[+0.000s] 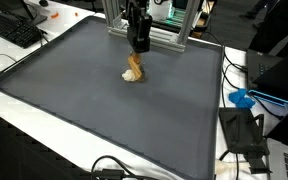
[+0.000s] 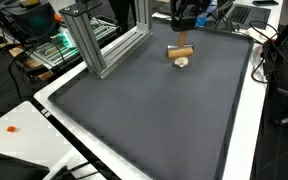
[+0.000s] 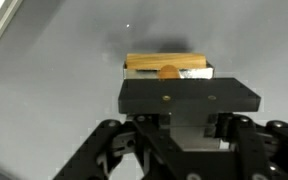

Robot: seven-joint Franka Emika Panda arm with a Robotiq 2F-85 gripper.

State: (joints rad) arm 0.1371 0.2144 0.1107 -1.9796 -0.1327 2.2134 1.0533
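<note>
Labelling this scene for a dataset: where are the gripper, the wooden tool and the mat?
gripper (image 1: pixel 139 47): in an exterior view, at its fingertips.
tool (image 2: pixel 181 50): in an exterior view, on its brown top.
mat (image 1: pixel 104 115): in an exterior view, on its bare middle.

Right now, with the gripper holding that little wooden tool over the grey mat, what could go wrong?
The gripper is holding the wooden tool above the mat; opened like that, it would likely let it fall rather than set it down. The metal frame stands close behind, so a wide swing might strike it. In the wrist view the gripper's body hides its fingertips, making aim uncertain.
</note>
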